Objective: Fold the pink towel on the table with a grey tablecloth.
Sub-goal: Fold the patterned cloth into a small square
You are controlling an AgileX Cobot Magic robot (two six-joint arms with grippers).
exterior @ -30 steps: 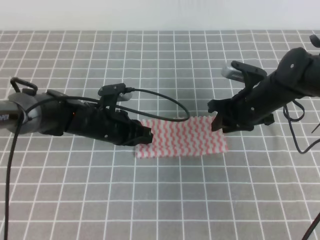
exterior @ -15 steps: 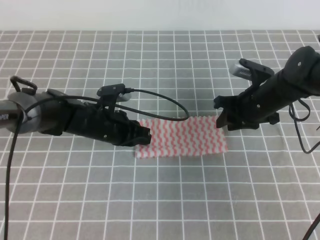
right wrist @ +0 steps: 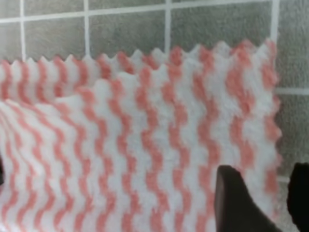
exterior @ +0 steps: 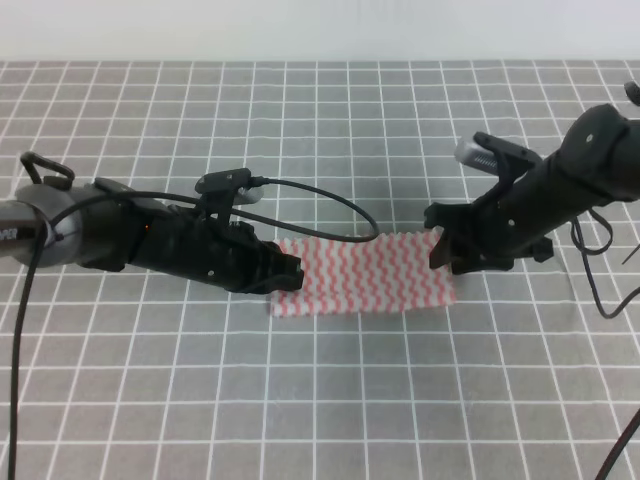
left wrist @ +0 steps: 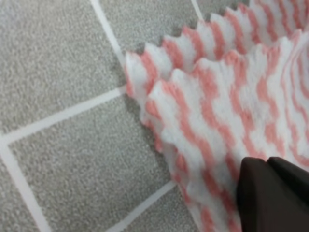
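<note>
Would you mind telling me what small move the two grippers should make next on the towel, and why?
Probably shut the right gripper on the towel's right edge: its fingers straddle that edge with the cloth showing between them. The left gripper already rests on the opposite end, where two layers show, so both ends could then lift together.

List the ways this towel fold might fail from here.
1. Pink towel already lies doubled; in the left wrist view its zigzag edges sit offset, so another fold may come out crooked.
2. Right gripper shows open fingers over one edge; it might pinch only the top layer.
3. Left gripper may drag the towel.
</note>
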